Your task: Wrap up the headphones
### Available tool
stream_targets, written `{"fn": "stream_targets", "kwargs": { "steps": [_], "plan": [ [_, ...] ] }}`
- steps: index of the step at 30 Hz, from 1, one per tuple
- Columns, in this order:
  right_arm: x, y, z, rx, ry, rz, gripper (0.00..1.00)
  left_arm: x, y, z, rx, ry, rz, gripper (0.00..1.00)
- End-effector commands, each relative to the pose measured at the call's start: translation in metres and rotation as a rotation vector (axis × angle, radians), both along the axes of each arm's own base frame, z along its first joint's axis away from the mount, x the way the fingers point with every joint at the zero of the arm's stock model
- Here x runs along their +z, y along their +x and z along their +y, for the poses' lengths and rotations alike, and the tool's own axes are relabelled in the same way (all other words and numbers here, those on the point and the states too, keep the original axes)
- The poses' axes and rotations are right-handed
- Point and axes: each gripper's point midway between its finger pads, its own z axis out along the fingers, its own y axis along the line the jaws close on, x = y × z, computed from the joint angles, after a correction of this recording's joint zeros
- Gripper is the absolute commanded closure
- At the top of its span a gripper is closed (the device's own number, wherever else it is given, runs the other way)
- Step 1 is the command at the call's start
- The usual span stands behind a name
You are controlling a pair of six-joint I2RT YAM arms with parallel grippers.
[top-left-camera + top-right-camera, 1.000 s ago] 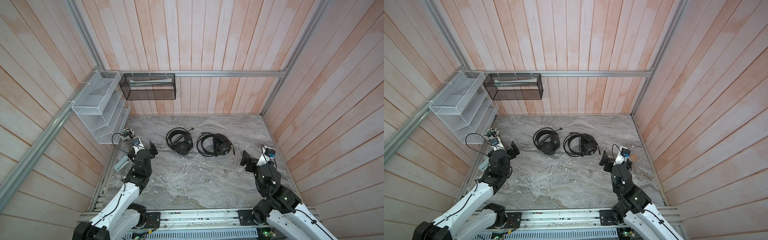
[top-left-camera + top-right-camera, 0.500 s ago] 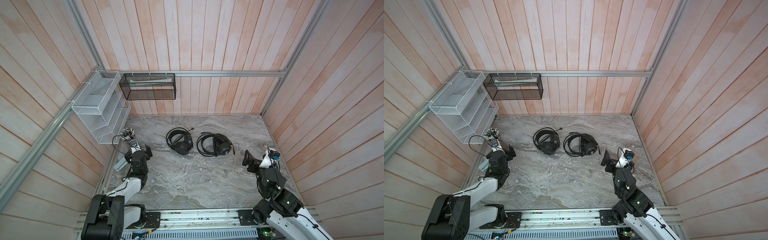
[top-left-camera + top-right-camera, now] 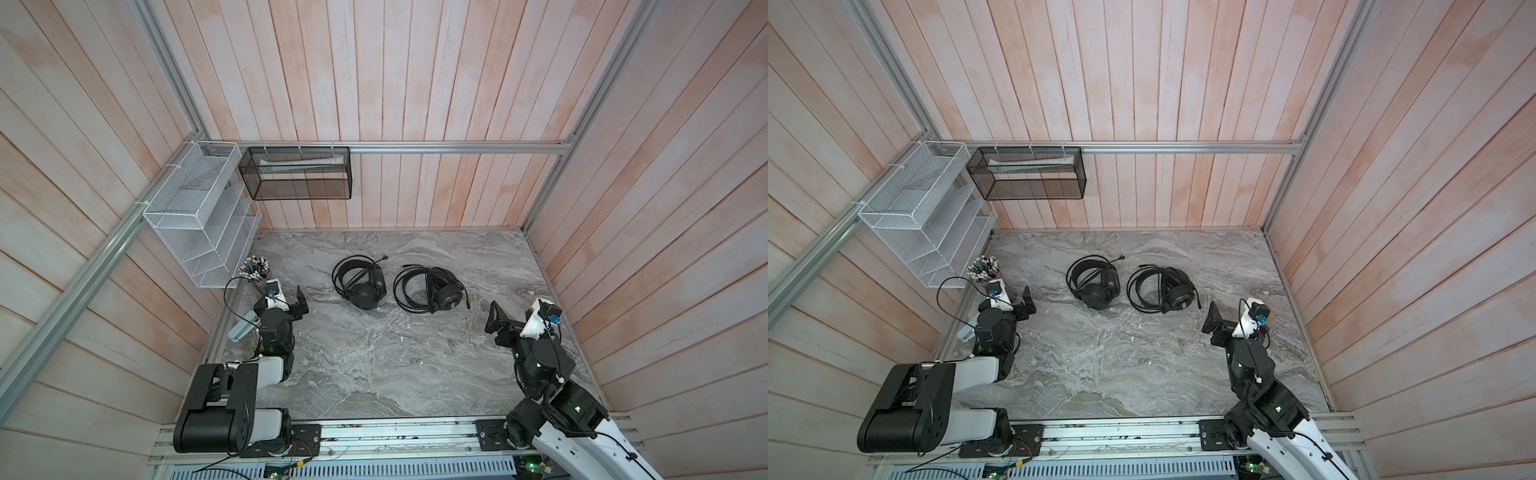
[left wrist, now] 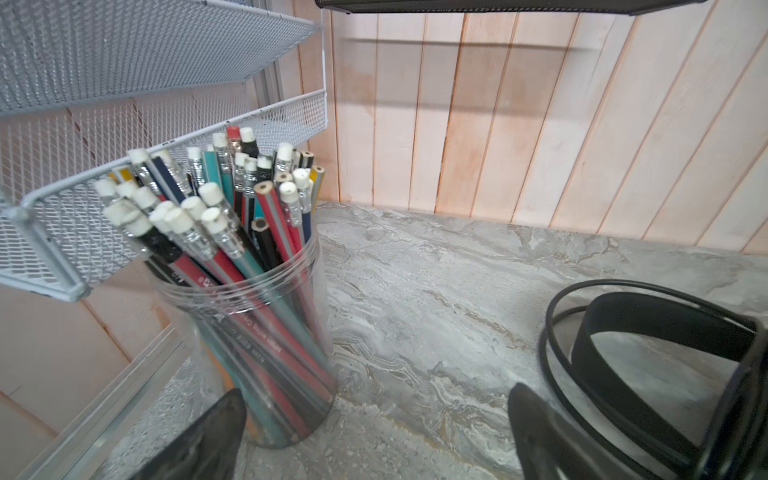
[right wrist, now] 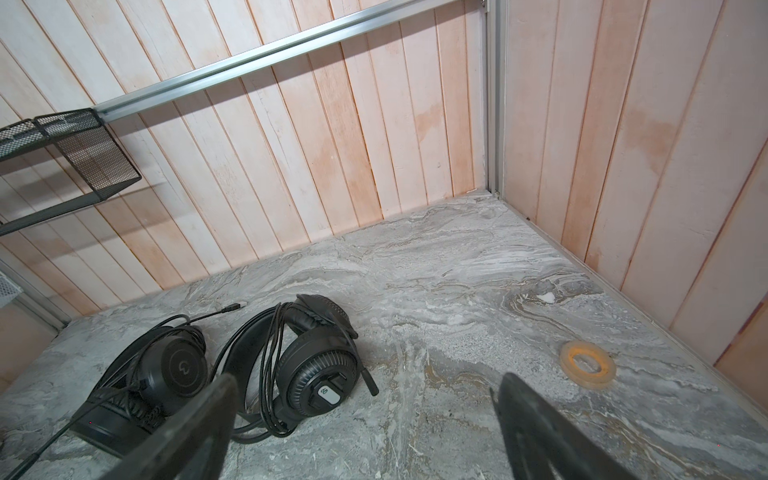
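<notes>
Status: both claws released, nothing in either. The left gripper sits low by the clear plastic cup of pencils, jaws wide. The right gripper is the same, near the tan ring of tape.

Both arms are parked at the sides, well apart from the work (my read: clear of the job, not mid-reach).

- **Position:** the smooth-cupped black wired headset and the grille-backed black wired headset with boom mic lie flat, side by side, mid-rear on the grey marble-pattern tabletop.
- **Cables:** the grille one's thin black cable is looped over its headband, plug end poking out. The other's is coiled at its band too.
- **Progress:** wrap looks essentially done.
- **Risk:** the loops are loose, with nothing tying them, so any nudge could spill the coils.
</notes>
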Motion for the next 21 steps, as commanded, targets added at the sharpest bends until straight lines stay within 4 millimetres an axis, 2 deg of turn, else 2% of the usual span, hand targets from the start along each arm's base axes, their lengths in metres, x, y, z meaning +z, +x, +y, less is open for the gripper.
{"fn": "stream_targets", "kwargs": {
  "steps": [1, 7, 13, 21],
  "plan": [
    [0.001, 0.0, 0.002, 0.011, 0.004, -0.014, 0.02, 0.005, 0.002, -0.005, -0.031, -0.008, -0.059, 0.01],
    [0.0, 0.0, 0.001, 0.009, -0.003, -0.013, 0.02, -0.009, 0.012, -0.02, -0.06, 0.049, -0.037, 0.01],
    [-0.002, 0.002, 0.002, 0.007, -0.013, -0.008, 0.02, -0.013, 0.017, -0.004, -0.013, -0.008, -0.009, 0.01],
    [-0.007, 0.003, 0.001, -0.004, -0.03, 0.01, 0.02, -0.014, 0.017, -0.004, -0.014, -0.007, -0.005, 0.01]
  ]
}}
